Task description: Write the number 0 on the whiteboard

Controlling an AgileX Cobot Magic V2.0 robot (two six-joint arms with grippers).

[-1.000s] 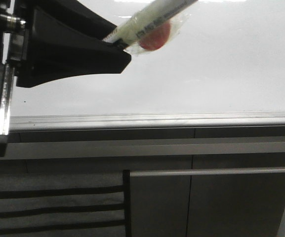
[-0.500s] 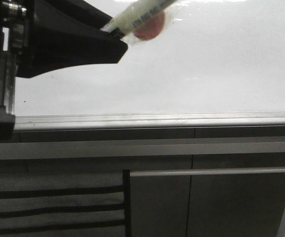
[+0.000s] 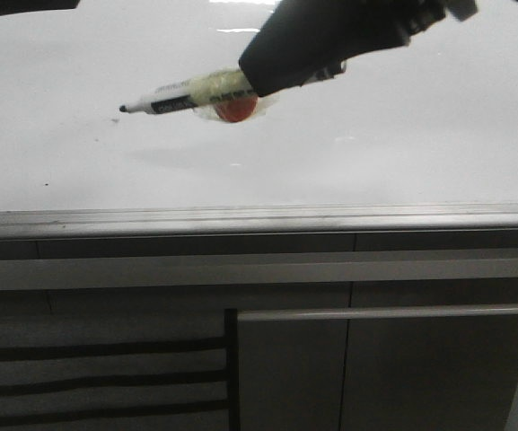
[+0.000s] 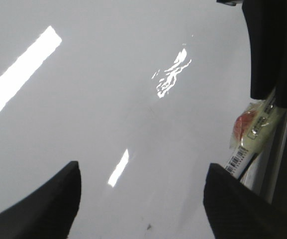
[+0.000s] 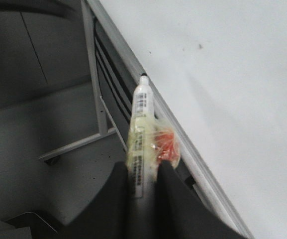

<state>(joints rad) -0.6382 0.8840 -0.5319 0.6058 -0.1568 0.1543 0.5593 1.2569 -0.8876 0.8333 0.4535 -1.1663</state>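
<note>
The right claw (image 5: 142,181) holds a marker pen (image 3: 191,94). Its two dark fingers (image 5: 117,191) squeeze the back end of the pen, one on each side. The pen is white with dark writing on it. Clear wrap goes round its middle, and a small red lump (image 3: 236,109) sits under the wrap. In the front view the pen points to the left, and its thin black tip (image 3: 122,109) is out in front. The tip is over the whiteboard (image 3: 402,153), but I cannot tell if it touches. A soft grey shadow lies on the board under the pen.

The whiteboard is big, white and shiny, with bright light marks on it. It has a grey metal edge rail (image 3: 259,218) along the near side. Below the rail are dark grey cabinet panels (image 3: 402,377) and a long grey bar (image 3: 389,312).

I see no drawn number 0 on the board in any view. There are only a few tiny dark specks (image 3: 46,185).

The left claw (image 4: 143,194) is wide open with nothing in it. Its two dark fingertips (image 4: 44,209) stand far apart over the white board. From that view, the pen and its red lump show at the side near the rail.
</note>
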